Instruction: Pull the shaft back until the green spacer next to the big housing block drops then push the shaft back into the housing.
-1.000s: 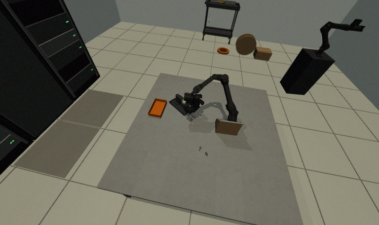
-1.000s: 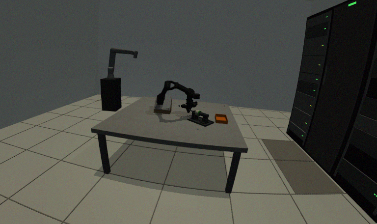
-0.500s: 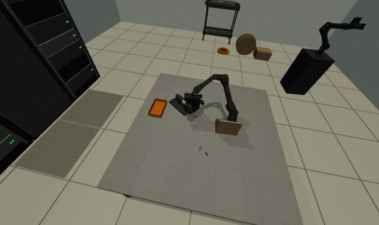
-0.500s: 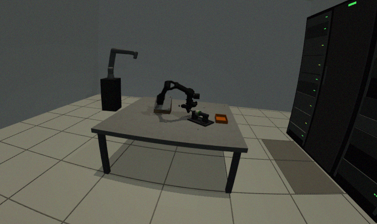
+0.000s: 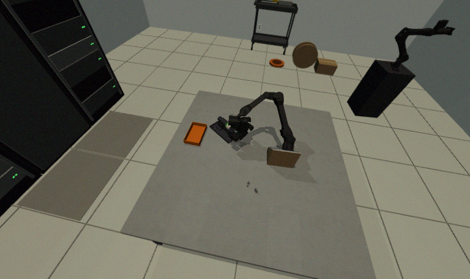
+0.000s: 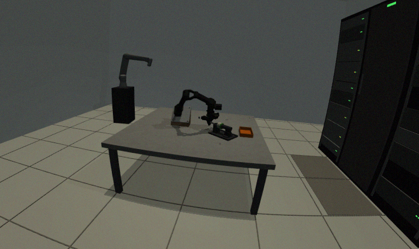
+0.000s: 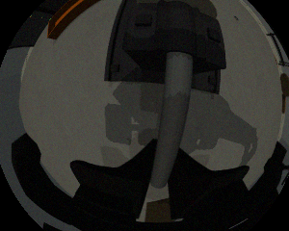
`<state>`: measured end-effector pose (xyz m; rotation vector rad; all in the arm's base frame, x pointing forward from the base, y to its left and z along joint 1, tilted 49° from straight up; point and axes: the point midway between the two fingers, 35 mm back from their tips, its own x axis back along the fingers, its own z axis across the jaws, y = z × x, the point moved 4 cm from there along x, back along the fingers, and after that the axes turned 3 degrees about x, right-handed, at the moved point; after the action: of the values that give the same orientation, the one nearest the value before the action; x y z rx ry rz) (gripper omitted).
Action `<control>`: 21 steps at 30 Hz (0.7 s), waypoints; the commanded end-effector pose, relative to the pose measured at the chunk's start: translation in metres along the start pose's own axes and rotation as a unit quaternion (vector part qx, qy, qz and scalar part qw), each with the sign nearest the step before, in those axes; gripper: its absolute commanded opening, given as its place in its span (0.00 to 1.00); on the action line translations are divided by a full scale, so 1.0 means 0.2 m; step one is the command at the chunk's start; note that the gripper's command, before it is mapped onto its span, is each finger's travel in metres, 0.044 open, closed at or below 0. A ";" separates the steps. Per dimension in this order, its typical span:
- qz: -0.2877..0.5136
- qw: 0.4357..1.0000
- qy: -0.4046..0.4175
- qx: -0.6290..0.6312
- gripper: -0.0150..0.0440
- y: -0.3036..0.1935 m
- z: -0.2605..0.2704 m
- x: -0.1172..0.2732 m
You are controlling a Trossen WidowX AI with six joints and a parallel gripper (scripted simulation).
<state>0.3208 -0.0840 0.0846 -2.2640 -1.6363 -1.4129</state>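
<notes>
The dark fixture's baseplate (image 5: 218, 133) (image 6: 228, 137) (image 7: 114, 60) lies on the table. A green spacer (image 5: 227, 125) (image 6: 220, 125) shows beside the dark cylindrical housing (image 5: 222, 120) (image 6: 227, 128), with a pale spacer (image 6: 219, 125) on its gripper side. Whether the green one hangs on the shaft or rests otherwise is too small to tell. The grey shaft (image 7: 176, 96) sticks out of the near support block (image 7: 175, 40) towards me. My gripper (image 7: 160, 142) (image 6: 210, 123) is shut on the shaft's outer end. In the top view its fingertips are hidden by the wrist.
An orange tray (image 5: 195, 134) (image 6: 245, 132) (image 7: 69, 16) stands just beyond the fixture. Two small objects lie close together on the table. A tiny dark speck (image 6: 220, 143) lies near the baseplate. The arm's base stands behind a brown panel (image 5: 283, 158).
</notes>
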 end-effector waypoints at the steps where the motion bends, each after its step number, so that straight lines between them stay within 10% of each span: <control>1: 0.001 1.000 0.001 -0.001 0.25 -0.01 0.00 0.00; 21: 0.001 1.000 0.001 -0.001 0.25 -0.02 0.00 0.00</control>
<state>0.3192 -0.0829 0.0835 -2.2639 -1.6362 -1.4128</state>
